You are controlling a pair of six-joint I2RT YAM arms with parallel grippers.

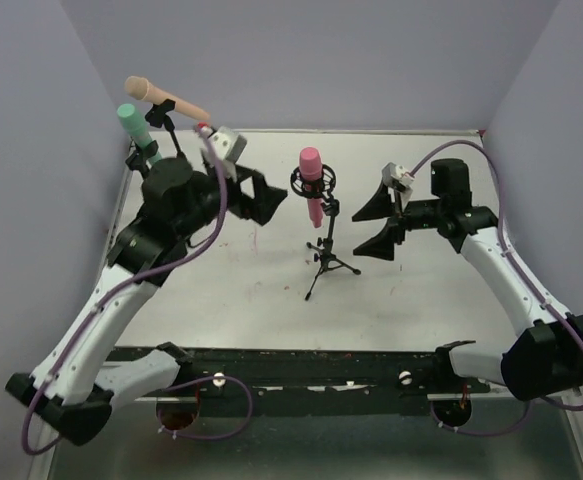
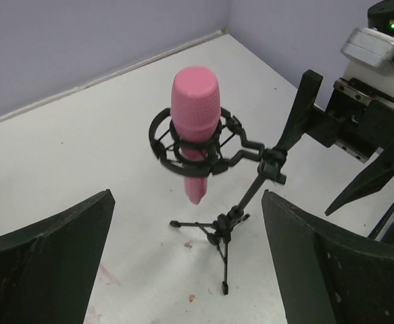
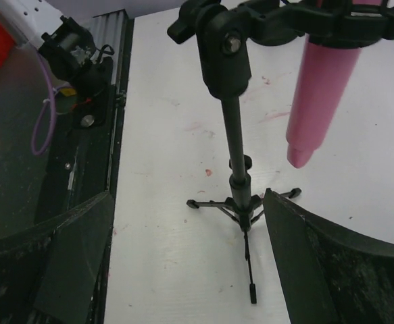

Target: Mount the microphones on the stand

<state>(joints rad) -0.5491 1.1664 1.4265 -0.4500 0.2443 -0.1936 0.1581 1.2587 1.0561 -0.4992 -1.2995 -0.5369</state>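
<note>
The left gripper (image 1: 261,198) and right gripper (image 1: 376,225) are held wide and empty on either side of the pink microphone (image 1: 312,180), seated upright in the ring mount of the tripod stand (image 1: 327,255), while the peach-tan microphone (image 1: 166,97) and mint-teal microphone (image 1: 136,128) are seen far left.

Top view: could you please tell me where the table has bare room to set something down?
Bare: the strip of table between the tripod stand and the near rail, and behind the pink microphone. Crowded: the middle, where left gripper and right gripper flank that stand.
</note>
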